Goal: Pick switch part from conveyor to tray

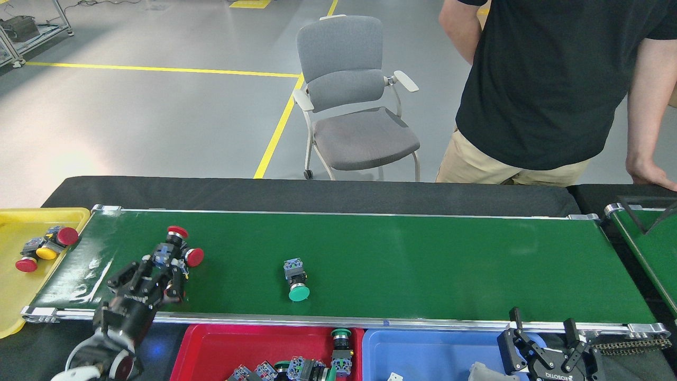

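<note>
Left gripper (168, 275) sat low over the left end of the conveyor (423, 254), fingers carrying one red-capped switch part past a tight cluster of two more. Two red caps showed at the fingertips, and a third red patch showed beside the fingers. The fingers had pinched one.

Green-capped switch part (296, 278) lay alone mid-belt, well apart from the cluster.

Right gripper (545, 352) hung off the belt at the near right, fingers spread, holding nothing.

Red tray (211, 344) sat just below the near rail, already holding several switches; blue tray (423, 349) beside it; yellow tray (16, 275) off the left end with a few more parts.

Judged step: carrying the gripped red part to the tray. To do it well:
- keep hold of the grey-blue body, not the rounded cap
- keep the held part clear of its neighbours; they could get dragged
- stay clear of the rail while swinging toward a tray

Person (550, 84) stood beyond the far side of the surface.
</note>
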Robot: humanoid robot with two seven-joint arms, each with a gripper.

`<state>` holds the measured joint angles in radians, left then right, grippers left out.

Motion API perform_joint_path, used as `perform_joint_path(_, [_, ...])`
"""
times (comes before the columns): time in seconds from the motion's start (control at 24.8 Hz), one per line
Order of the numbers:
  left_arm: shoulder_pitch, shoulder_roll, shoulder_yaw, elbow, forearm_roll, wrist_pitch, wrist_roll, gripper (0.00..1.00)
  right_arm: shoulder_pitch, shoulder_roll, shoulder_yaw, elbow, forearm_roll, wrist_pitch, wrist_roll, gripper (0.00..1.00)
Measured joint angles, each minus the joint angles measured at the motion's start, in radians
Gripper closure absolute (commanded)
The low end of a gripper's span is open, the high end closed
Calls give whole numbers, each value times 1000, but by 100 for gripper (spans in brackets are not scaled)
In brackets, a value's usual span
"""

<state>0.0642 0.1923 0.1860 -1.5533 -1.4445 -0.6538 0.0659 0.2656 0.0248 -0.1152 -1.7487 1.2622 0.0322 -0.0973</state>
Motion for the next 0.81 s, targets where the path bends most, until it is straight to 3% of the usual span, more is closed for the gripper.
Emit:
perform_joint_path(0.08, [123, -1, -3, -135, 11, -72, -1, 62, 0, 0, 0, 0, 0, 0, 0, 1])
perform_joint_path(0.16, [211, -22, -4, -201, 12, -104, -1, 0, 0, 0, 0, 0, 0, 1, 0, 1])
perform_joint_path(0.28, [235, -99, -5, -211, 12, -123, -3, 0, 0, 0, 0, -1, 0, 2, 0, 1])
perform_joint_path(0.52, [235, -126, 15, -192, 1, -127, -3, 0, 0, 0, 0, -1, 0, 2, 0, 1])
perform_joint_path(0.73, [144, -112, 107, -75, -104, 129, -4, 0, 1, 0, 0, -1, 0, 0, 0, 1])
perform_joint_path(0.81, [103, -88, 148, 8, -124, 175, -4, 0, 1, 0, 0, -1, 0, 0, 0, 1])
